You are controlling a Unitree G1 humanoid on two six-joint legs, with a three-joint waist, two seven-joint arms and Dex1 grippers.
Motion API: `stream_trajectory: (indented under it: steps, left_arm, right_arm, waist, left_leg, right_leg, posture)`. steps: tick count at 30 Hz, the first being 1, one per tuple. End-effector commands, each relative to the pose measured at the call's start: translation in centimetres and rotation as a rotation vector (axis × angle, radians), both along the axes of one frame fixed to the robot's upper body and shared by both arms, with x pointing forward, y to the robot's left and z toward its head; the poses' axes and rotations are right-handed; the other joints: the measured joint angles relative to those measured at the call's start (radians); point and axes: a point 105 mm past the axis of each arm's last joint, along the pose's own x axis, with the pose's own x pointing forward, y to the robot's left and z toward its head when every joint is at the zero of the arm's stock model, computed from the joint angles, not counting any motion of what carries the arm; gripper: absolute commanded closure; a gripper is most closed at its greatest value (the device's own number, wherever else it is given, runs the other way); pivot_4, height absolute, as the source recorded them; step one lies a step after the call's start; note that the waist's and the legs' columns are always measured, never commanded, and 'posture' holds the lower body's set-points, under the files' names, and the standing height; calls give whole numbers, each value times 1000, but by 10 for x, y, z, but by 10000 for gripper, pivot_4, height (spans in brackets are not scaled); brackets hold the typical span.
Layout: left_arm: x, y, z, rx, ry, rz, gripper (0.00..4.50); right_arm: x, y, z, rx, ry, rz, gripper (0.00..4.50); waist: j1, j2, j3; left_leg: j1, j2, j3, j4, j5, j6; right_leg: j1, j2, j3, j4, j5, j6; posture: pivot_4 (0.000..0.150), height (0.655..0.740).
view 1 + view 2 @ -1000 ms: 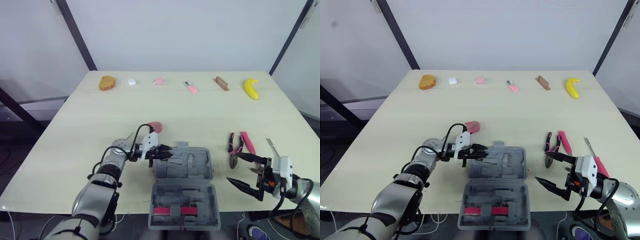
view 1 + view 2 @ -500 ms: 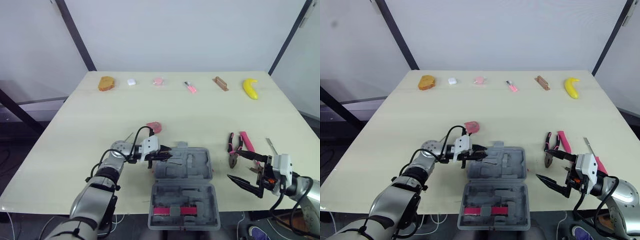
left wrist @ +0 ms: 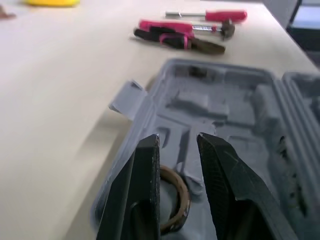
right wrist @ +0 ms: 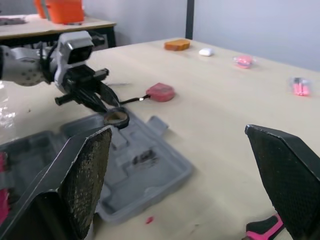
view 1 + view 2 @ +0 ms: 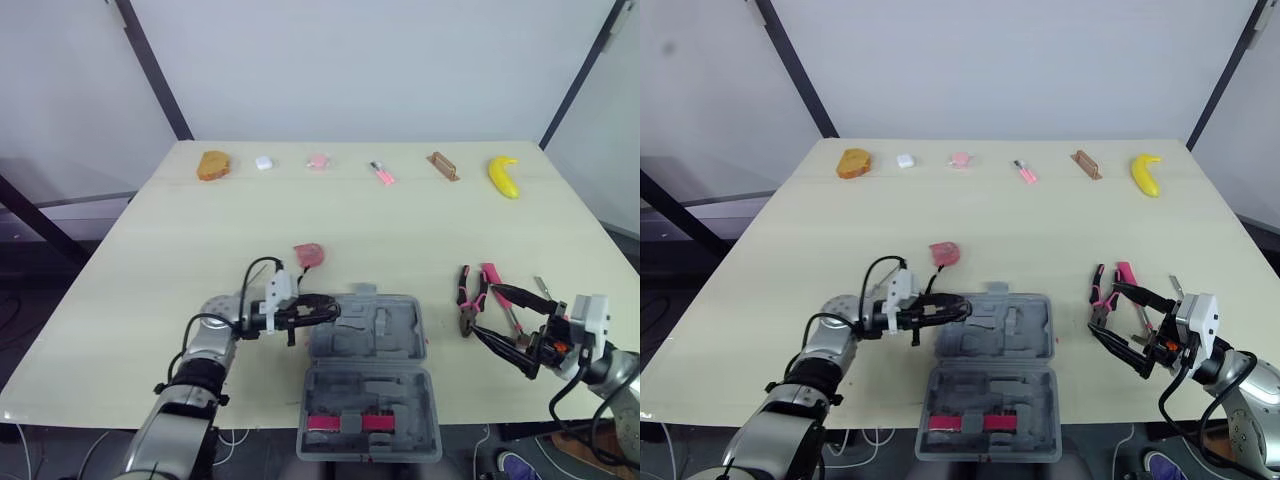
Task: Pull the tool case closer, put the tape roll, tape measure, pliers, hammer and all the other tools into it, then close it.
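The grey tool case [image 5: 372,392] lies open at the table's front edge, with pink-and-black items in its near half. My left gripper [image 5: 328,307] reaches over the left end of the far half. Its fingers [image 3: 145,190] are narrowly apart around the wall of the brown tape roll [image 3: 179,200], which is held up over the case. The pink tape measure [image 5: 310,254] lies behind the case. My right gripper [image 5: 483,311] is open wide, hovering just over the pink-handled pliers [image 5: 466,300]. Beside the pliers are a pink-handled hammer [image 5: 496,284] and a metal-shafted tool [image 5: 540,288].
Along the far edge of the table sit a brown lump [image 5: 213,165], a small white item [image 5: 263,163], a pink item [image 5: 318,161], a small pink tool [image 5: 381,174], a brown block [image 5: 441,166] and a banana [image 5: 502,176]. The case's near half reaches the table's front edge.
My right gripper shifted a little by the pliers, staying open. My left wrist drew back while its fingertips rose a little at the case's left end.
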Motion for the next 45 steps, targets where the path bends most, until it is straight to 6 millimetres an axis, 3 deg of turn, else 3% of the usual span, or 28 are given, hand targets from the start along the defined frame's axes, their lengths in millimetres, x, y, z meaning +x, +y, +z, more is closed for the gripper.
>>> stream_trajectory:
  steps: [1, 6, 11, 18, 22, 26, 28, 31, 34, 39, 45]
  left_arm:
    - [-13, 48, 26, -96, 25, 189, 31980]
    - [-43, 104, 8, -40, 99, 422, 31980]
    - [-73, 144, -6, -5, 144, 611, 31980]
    - [-114, 183, -33, 22, 235, 809, 437]
    - [-123, 189, -39, 36, 255, 834, 437]
    - [-118, 186, -35, 25, 236, 832, 437]
    - [-110, 178, -29, 14, 214, 812, 437]
    - [-91, 153, -8, -100, 198, 749, 437]
    - [-80, 133, 0, -82, 208, 675, 437]
    - [-42, 101, 3, 16, 160, 680, 437]
    - [-13, 69, -3, 57, 171, 704, 437]
  right_arm:
    - [-8, -44, -2, -17, 1, -193, 0]
    - [-30, -85, -25, -59, 87, -403, 0]
    - [-58, -122, -41, -81, 151, -573, 0]
    - [-99, -155, -59, -83, 240, -684, 0]
    - [-112, -163, -70, -68, 293, -706, 0]
    - [-114, -165, -74, -77, 304, -701, 0]
    - [-105, -163, -70, -124, 270, -694, 0]
    - [-86, -130, -55, -116, 219, -506, 0]
    - [-72, -105, -40, -100, 179, -397, 0]
    - [-45, -45, -5, -56, 92, -137, 0]
    - [-33, -4, 21, -24, 39, 26, 0]
  waist:
    - [-2, 0, 0]
    - [3, 2, 0]
    - [7, 1, 0]
    - [4, 2, 0]
    - [4, 1, 0]
    - [5, 1, -1]
    - [4, 1, -1]
    - [4, 2, -1]
    - [4, 3, -2]
    - [5, 4, -1]
    - [8, 3, -1]
  left_leg:
    - [0, 0, 0, -1, 0, 0]
    - [1, 1, 1, -3, 0, 0]
    - [2, 1, 2, -3, 0, 0]
    - [2, 1, 2, -3, 0, 0]
    - [2, 1, 3, -3, 0, 0]
    - [2, 1, 3, -3, 0, 0]
    - [2, 1, 3, -3, 0, 0]
    - [2, 1, 3, -3, 0, 0]
    - [2, 2, 3, -3, 0, 0]
    - [2, 1, 3, -3, 0, 0]
    - [1, 1, 2, -3, 0, 0]
  right_leg:
    - [0, 0, 0, 0, 0, 0]
    - [0, -2, 0, -1, 0, 0]
    - [0, -7, 1, -2, 0, 0]
    - [1, -7, 4, -2, -1, -1]
    - [1, -7, 5, -2, -2, -4]
    - [1, -8, 5, -2, -3, -4]
    - [1, -8, 5, -2, -3, -4]
    - [1, -8, 6, -2, -2, -4]
    - [1, -9, 6, -2, -1, -1]
    - [0, -8, 5, -2, 0, -1]
    - [0, -6, 4, -2, 0, -1]
  posture:
    - [1500, 7400]
    - [1500, 7400]
    - [1500, 7400]
    - [1500, 7400]
    - [1500, 7400]
    - [1500, 7400]
    - [1500, 7400]
    - [1500, 7400]
    - [1500, 7400]
    - [1500, 7400]
    - [1500, 7400]
